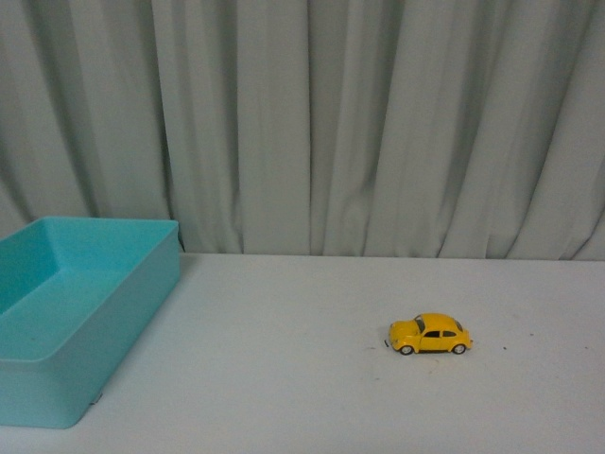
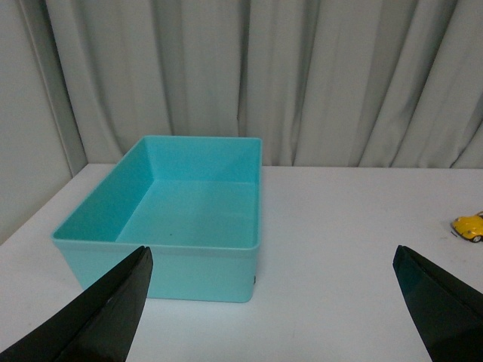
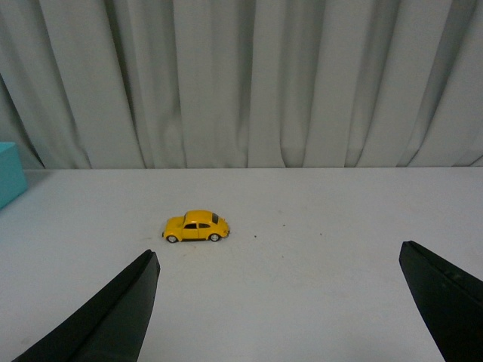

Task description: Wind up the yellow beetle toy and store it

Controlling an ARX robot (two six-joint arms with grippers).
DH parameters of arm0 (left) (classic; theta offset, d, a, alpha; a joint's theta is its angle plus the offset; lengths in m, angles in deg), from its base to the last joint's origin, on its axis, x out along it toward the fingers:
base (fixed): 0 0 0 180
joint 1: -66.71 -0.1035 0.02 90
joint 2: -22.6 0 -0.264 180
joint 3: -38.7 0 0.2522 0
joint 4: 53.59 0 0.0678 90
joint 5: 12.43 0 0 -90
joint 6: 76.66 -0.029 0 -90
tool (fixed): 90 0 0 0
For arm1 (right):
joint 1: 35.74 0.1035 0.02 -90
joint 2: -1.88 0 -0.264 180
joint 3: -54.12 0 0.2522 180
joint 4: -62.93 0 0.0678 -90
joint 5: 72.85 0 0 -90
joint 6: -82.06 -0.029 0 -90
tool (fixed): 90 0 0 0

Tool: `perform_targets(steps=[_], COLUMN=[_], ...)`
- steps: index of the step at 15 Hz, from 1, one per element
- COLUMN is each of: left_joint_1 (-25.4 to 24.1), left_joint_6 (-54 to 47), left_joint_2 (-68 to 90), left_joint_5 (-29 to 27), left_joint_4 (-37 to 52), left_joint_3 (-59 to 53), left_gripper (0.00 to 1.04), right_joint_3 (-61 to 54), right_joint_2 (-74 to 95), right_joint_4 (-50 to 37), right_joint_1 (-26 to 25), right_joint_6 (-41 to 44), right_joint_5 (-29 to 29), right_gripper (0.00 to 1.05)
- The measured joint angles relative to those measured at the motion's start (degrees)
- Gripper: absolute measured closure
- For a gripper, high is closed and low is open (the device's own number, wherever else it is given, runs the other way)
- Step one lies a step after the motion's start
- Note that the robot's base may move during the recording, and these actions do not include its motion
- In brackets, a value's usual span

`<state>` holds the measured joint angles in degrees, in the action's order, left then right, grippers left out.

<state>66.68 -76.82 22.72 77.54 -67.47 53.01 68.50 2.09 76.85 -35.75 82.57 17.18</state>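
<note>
Two claws, both spread wide w/ nothing held: left claw (image 2: 272, 253) facing teal bin (image 2: 198, 273), right claw (image 3: 279, 250) facing yellow beetle toy (image 3: 195, 226), upright on counter (image 1: 284, 388).

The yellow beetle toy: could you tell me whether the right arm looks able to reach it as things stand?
Probably yes. The yellow beetle toy stands alone on the table ahead of the open right gripper, with nothing between them; the teal bin sits far aside.

Front camera faces the curtain (image 1: 331, 123) across the table (image 1: 284, 397). Cameras behind the left gripper (image 2: 270, 255) and right gripper (image 3: 278, 255) look forward between spread jaws, sharing the yellow beetle toy (image 1: 430, 334).
</note>
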Motion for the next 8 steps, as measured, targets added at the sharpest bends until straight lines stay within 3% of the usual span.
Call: perform_targets(steps=[8], left_joint_1=[0.0], left_joint_6=[-0.02], left_joint_2=[0.0], left_joint_5=[0.0], left_joint_4=[0.0], left_joint_3=[0.0], left_gripper=[0.07], right_joint_3=[0.0], right_joint_2=[0.0], right_joint_4=[0.02], right_joint_1=[0.0], right_joint_6=[0.02], right_joint_5=[-0.02], right_gripper=[0.07])
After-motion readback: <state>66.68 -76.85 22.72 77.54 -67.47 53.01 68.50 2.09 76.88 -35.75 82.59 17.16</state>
